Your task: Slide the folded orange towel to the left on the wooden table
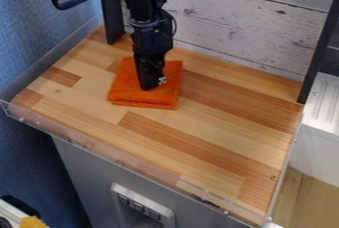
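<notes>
Your black gripper (pixel 151 86) points down over the middle of the orange cloth (pixel 124 96), its jaws low against it. You can't tell from here whether they are parted or closed, or whether they pinch the fabric. The cloth lies folded in a flat, roughly square pad on the far left part of the wooden worktop (pixel 198 128); it looks folded but not lifted. Farther out, you have a clear rim (pixel 119 160) along the near edge and a white plank wall (pixel 232 28) behind.
</notes>
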`<state>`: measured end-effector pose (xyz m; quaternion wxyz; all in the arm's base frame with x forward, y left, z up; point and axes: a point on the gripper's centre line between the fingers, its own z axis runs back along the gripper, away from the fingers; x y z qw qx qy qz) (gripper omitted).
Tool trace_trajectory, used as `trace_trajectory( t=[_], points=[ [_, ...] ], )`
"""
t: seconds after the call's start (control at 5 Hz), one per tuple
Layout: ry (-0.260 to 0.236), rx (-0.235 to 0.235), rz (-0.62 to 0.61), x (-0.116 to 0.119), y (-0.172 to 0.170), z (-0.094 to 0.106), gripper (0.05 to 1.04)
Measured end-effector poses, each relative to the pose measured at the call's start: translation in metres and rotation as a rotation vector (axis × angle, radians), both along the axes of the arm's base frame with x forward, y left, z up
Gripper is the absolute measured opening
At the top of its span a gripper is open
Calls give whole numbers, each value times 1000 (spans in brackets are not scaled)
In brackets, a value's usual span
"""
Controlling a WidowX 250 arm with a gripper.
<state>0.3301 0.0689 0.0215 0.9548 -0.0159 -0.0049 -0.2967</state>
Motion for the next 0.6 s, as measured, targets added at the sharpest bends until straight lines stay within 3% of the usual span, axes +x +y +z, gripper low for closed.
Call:
trace_trajectory(
  t=[0.6],
  points=[
    [37, 23, 7, -4, -1, -8, 59]
  ],
)
